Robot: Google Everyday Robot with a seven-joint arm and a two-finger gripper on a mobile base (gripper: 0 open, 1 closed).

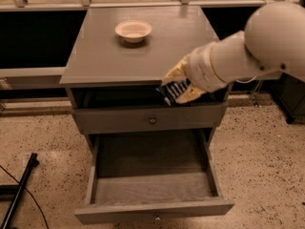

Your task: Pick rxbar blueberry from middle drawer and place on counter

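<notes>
Yellow-fingered gripper [176, 87], clamped on the dark navy striped rxbar blueberry [170, 88], hangs at the front edge of the flat grey counter [105, 56], clear of the open grey wooden middle drawer [152, 191]; placing remains

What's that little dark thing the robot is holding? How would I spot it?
Find the grey counter; at its front edge, right of centre, the gripper is shut on the rxbar blueberry. It is small, dark, white-striped, unlike the cream bowl farther back.

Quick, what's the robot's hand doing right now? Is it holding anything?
The gripper: shut on the rxbar, at the front edge of the counter, above the open drawer.
</notes>
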